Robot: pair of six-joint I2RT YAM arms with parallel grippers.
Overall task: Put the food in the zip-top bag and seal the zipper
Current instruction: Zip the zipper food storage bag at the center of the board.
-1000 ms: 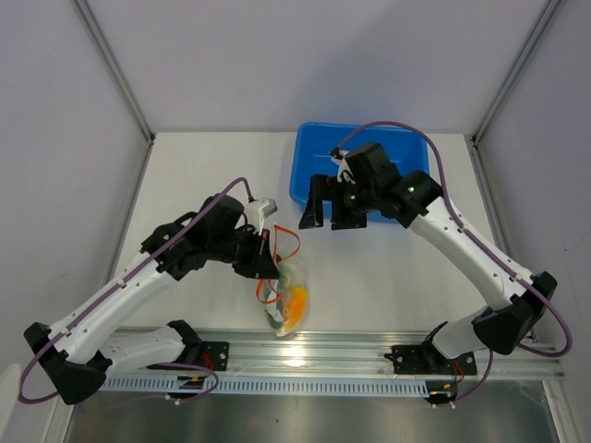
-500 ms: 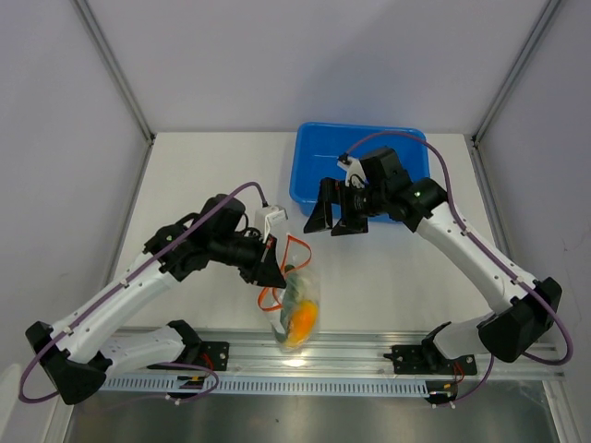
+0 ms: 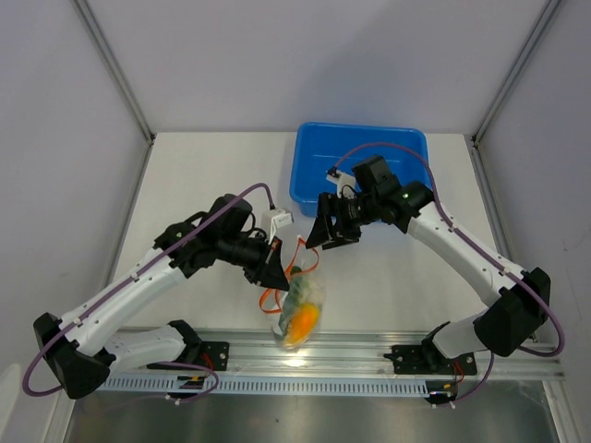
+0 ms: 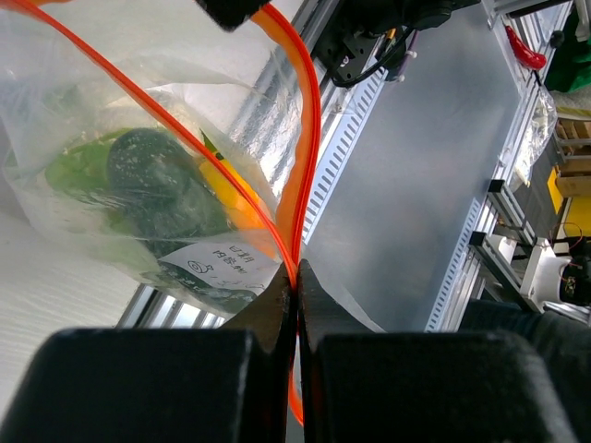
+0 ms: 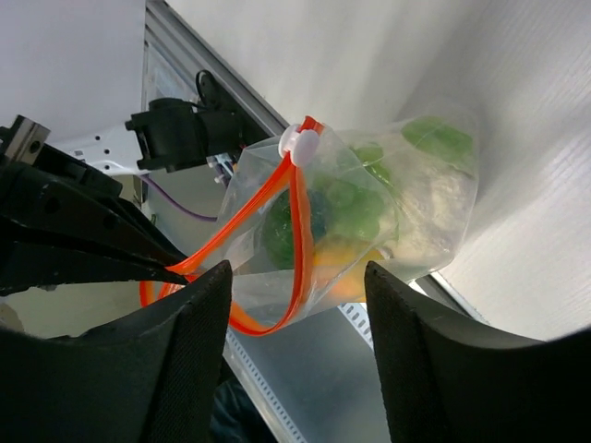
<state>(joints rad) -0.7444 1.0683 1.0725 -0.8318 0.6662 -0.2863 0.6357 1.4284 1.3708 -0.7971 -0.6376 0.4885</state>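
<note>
The clear zip-top bag (image 3: 301, 306) hangs near the table's front edge, with the food inside: an orange mango (image 3: 303, 320), a dark green cucumber (image 4: 152, 171) and bright green pieces (image 5: 434, 140). My left gripper (image 3: 276, 269) is shut on the orange-red zipper (image 4: 310, 138) partway along the bag's mouth. The mouth gapes in a loop, and a white slider (image 5: 300, 141) sits at its far end. My right gripper (image 3: 329, 232) is open, just up and right of the mouth, with nothing between its fingers (image 5: 198, 314).
A blue plastic bin (image 3: 319, 152) stands at the back right, behind the right arm. The aluminium rail (image 3: 369, 351) runs along the near edge, right below the hanging bag. White walls enclose the table on both sides.
My left gripper has carried the bag right and toward the near edge. My right gripper has come toward the near edge, away from the bin, toward the bag's mouth, and its jaws have narrowed somewhat.
</note>
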